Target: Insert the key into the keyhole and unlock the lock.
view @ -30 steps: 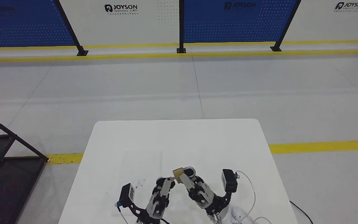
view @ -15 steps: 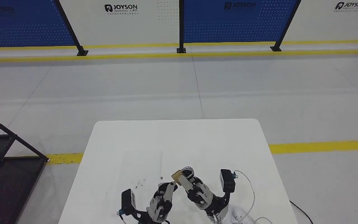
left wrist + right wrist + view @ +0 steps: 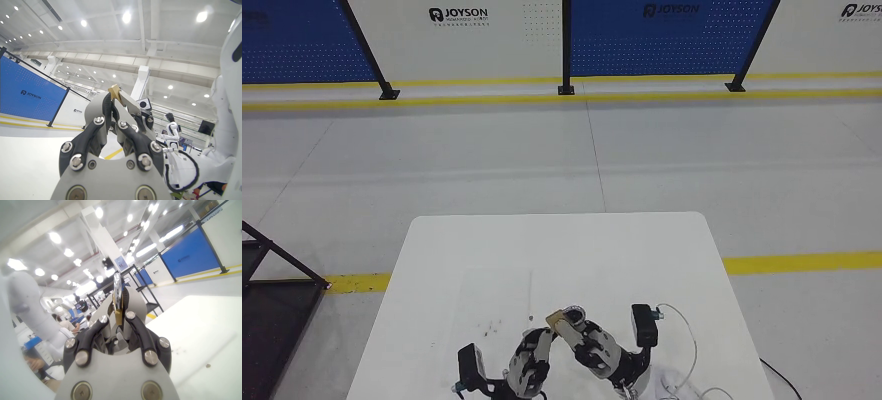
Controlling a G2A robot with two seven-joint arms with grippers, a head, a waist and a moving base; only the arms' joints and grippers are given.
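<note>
A small brass padlock [image 3: 563,320] with a silver shackle [image 3: 117,287] is held up above the near part of the white table [image 3: 542,250]. My right gripper [image 3: 119,306] is shut on its brass body [image 3: 118,315], shackle pointing away from the wrist. My left gripper [image 3: 542,338] sits just left of the lock, fingertips against it. In the left wrist view the left gripper [image 3: 111,100] has its pads pressed together, with a corner of the brass lock [image 3: 114,91] right at their tips. The key itself is hidden between the pads.
A white cable [image 3: 682,340] loops off the right arm near the table's right edge. Small dark specks [image 3: 487,325] lie on the table to the left of the arms. A black rack [image 3: 262,290] stands off the table's left side.
Both arms have drawn slightly toward the table's near edge, taking the lock with them. The left gripper's tips have closed in on the lock.
</note>
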